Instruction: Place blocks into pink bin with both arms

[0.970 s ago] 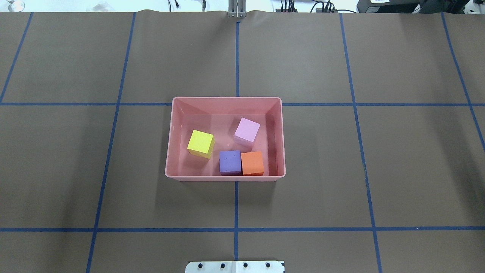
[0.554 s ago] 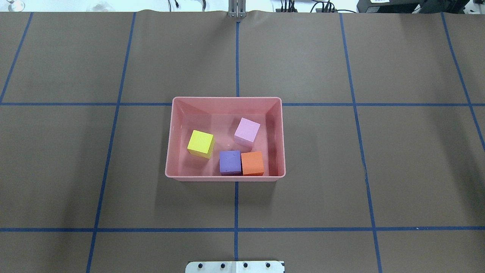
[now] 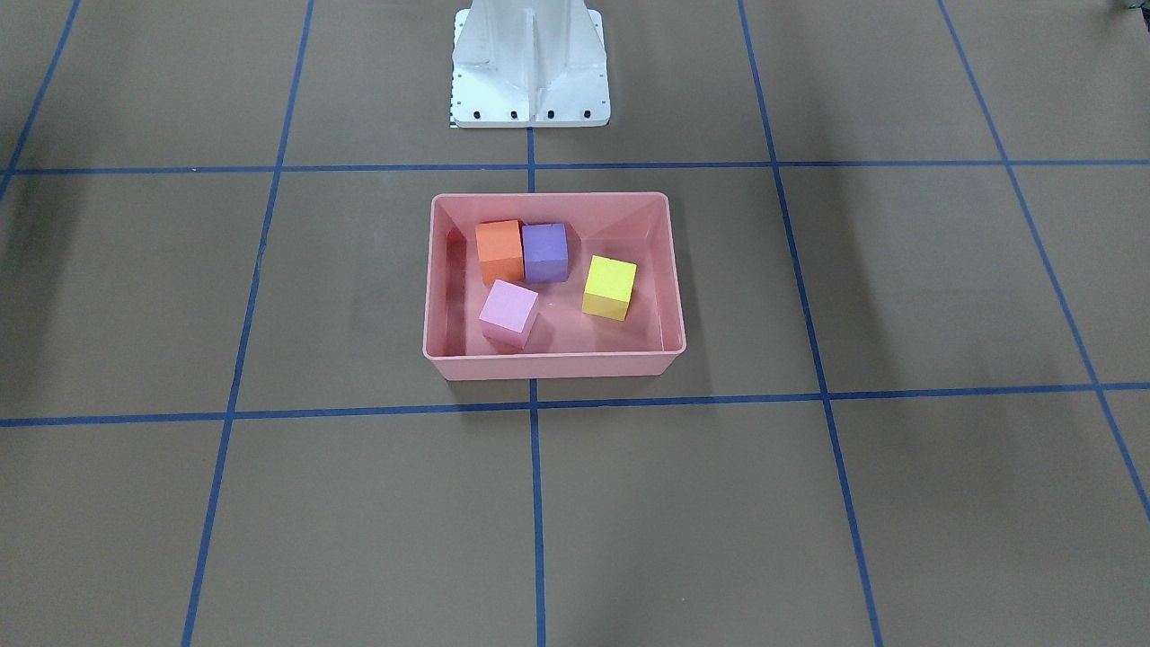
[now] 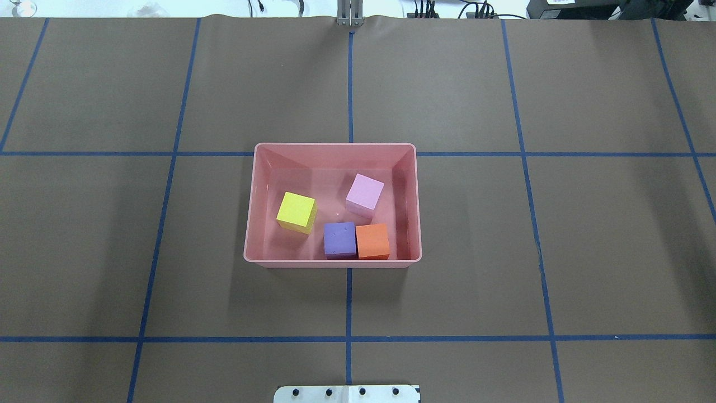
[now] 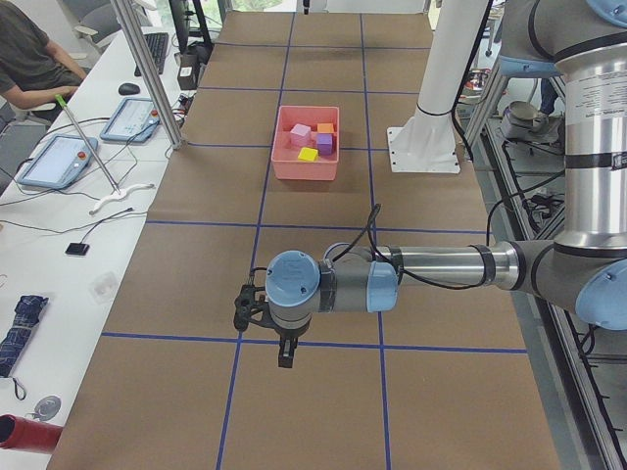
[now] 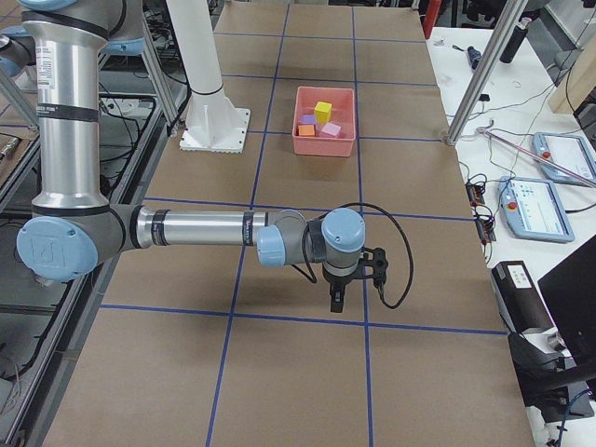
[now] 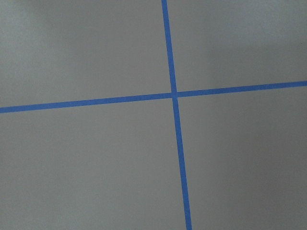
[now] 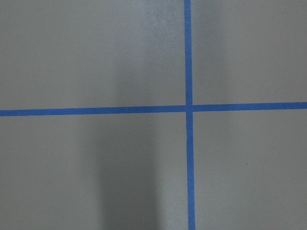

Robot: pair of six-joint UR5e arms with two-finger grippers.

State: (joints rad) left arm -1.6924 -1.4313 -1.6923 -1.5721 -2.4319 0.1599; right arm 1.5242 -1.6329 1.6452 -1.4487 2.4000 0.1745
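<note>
Frankly, left end effector (image 5: 284, 358) and right end effector (image 6: 337, 304) openings are unreadable.

Pink bin (image 4: 335, 149): smooth plastic, bit shiny inside.
Yellow block (image 4: 296, 211), light pink block (image 4: 364, 193), purple block (image 4: 339, 239), orange block (image 4: 372, 240): foam look, matt, no shine.
Table cover (image 4: 475, 252): brown paper, matt.
Blue tape lines (image 4: 348, 302): smooth.
Left arm (image 5: 441, 264), right arm (image 6: 196, 228): grey metal, shiny.
Blue joint caps (image 5: 292, 282): smooth plastic look.
White base (image 3: 530, 63): painted metal.
</note>
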